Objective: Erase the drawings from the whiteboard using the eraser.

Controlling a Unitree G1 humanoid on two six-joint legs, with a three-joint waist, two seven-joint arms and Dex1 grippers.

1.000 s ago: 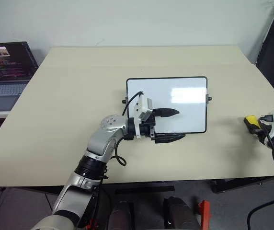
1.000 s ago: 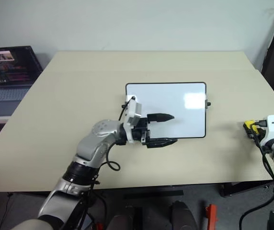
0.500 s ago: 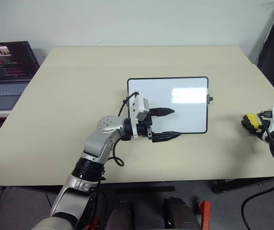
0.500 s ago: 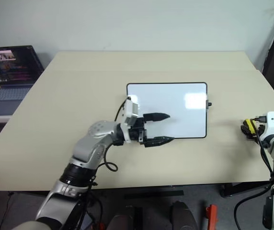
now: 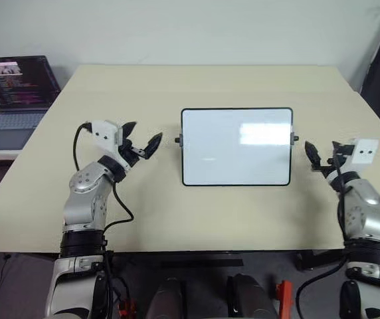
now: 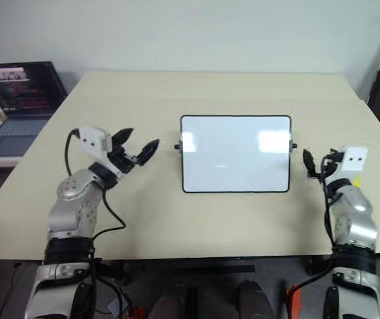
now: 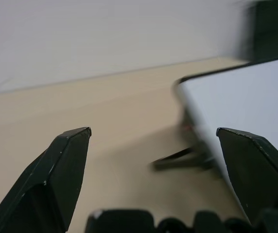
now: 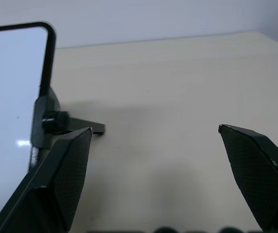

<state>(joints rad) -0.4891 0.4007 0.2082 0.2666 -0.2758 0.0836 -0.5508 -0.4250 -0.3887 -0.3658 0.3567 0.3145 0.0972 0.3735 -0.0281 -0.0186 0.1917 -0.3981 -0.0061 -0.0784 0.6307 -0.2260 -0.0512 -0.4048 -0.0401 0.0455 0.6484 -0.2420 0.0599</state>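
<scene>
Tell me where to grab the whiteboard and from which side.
Take the whiteboard by the thin black frame of its right edge, just below the knob, coming in from the right. The board is too wide to span, but that edge is slim, and the open right pincer sits beside it.

whiteboard [image 5: 236,146]: placed on the tabletop [image 5: 177,86], about mid-tabletop, propped on small side stands.
left hand [image 5: 143,142]: held above the tabletop, just left of the whiteboard, apart from it, fingers spread.
right hand [image 5: 321,157]: held just right of the whiteboard, apart from it, fingers spread.
laptop [image 5: 14,93]: set off the tabletop's far left corner, on a separate lower surface.
</scene>
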